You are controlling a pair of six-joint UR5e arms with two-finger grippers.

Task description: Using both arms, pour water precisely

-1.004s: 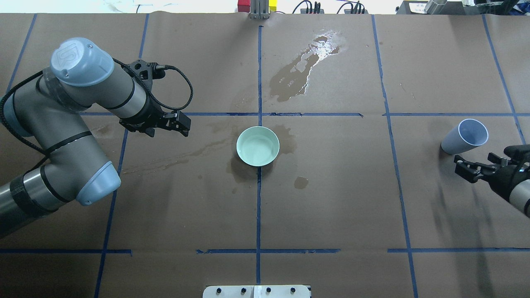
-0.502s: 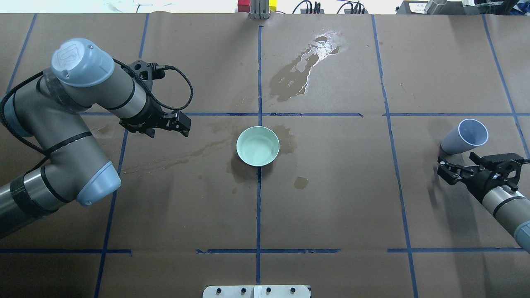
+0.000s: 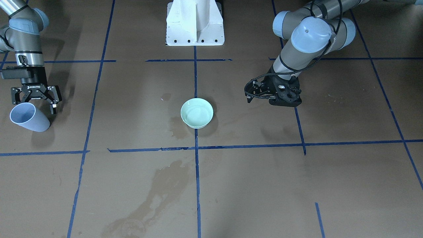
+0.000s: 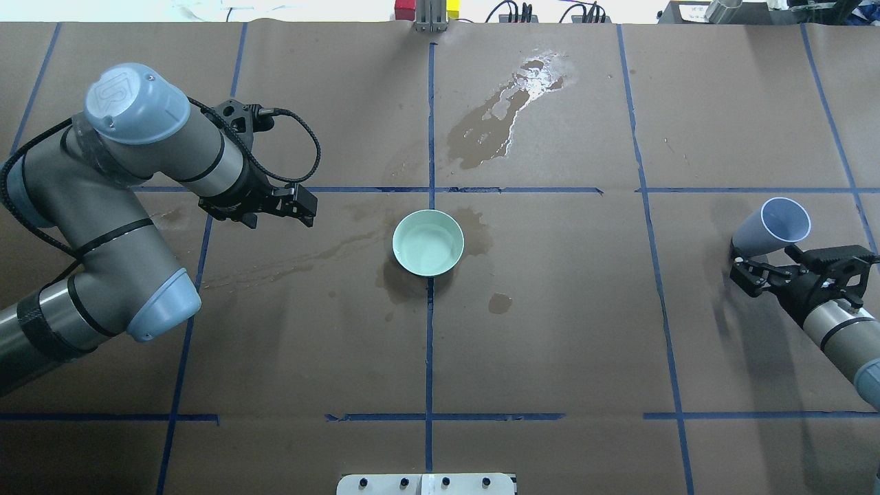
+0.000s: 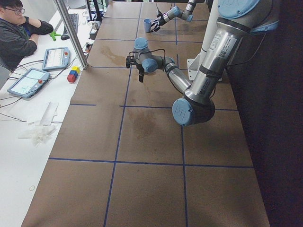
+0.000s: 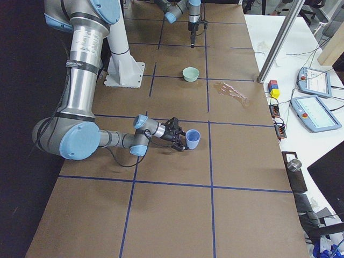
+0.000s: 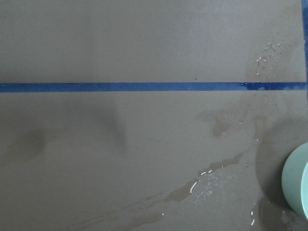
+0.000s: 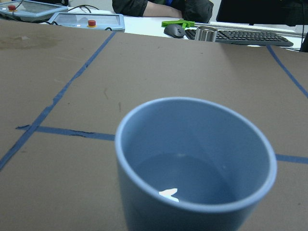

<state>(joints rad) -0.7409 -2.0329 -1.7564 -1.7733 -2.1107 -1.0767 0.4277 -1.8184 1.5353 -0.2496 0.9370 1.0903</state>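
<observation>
Brown paper desk (image 4: 550,344), taped in blue squares and wet in patches. The right arm (image 4: 835,320), cut off at the frame edge, holds its jaws wide just beside the cup (image 4: 770,232); contact is unclear. Shallow water (image 8: 192,180) lies inside. The left arm (image 4: 137,172) hangs near the bowl (image 4: 427,242), jaws wide open, empty.

table cover (image 4: 550,344): matt brown paper | cup (image 4: 770,230): smooth matt plastic | bowl (image 4: 401,240): glossy | water (image 4: 543,75): shiny wet

- Overhead and front cameras face each other, both looking down on the desk (image 4: 550,344) and sharing the bowl (image 4: 427,242).
- Side cameras look along it from either end.
- Right wrist camera sits close to the cup (image 8: 195,163); the left one looks straight down.
</observation>
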